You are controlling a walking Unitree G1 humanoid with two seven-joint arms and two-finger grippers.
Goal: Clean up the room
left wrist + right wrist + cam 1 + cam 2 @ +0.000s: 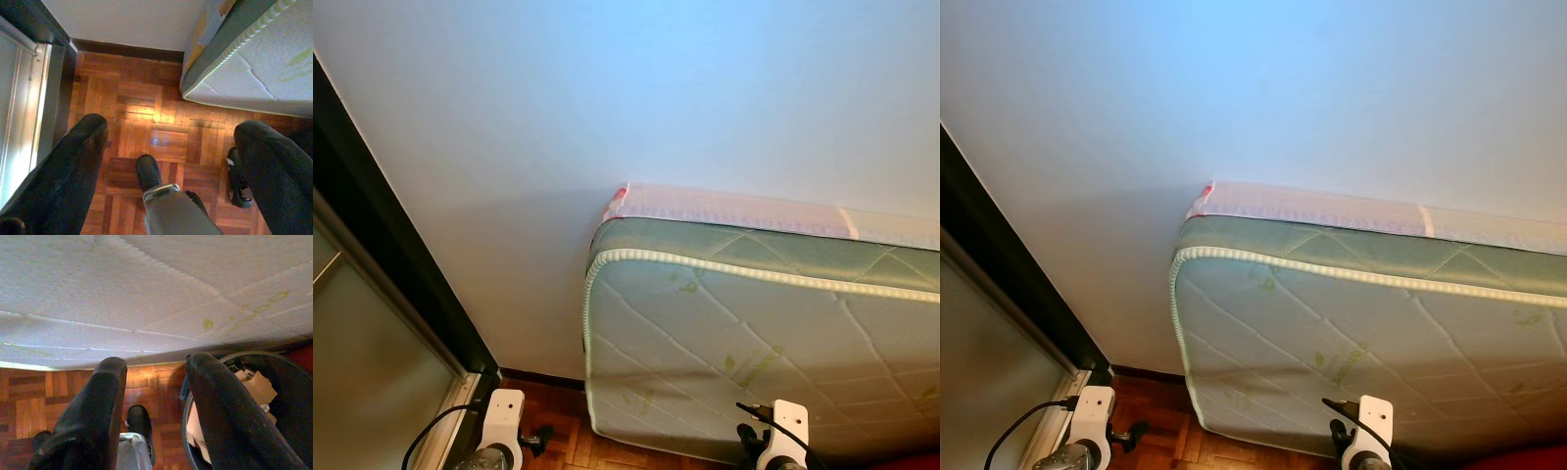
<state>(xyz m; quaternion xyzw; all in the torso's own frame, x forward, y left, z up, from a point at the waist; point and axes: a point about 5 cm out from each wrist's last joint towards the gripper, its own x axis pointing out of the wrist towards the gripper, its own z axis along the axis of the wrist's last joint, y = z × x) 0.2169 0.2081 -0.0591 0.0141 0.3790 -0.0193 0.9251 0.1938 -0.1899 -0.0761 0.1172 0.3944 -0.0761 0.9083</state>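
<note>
We're facing one pale green quilted mattress [754,343] stood on edge against the white wall [558,108], and both arms hang low near its bottom edge with nothing held: left gripper [171,147] has its two black fingers spread wide over the bare wood parquet floor [146,112] just out from the mattress corner, right gripper [154,382] also parted and empty right under the mattress face. One round black bin [264,396] with crumpled paper scraps inside sits beside the mattress foot, so some rubbish looks already binned, but we judge cleanup as mid-way at best, and what's left we can't tell
</note>
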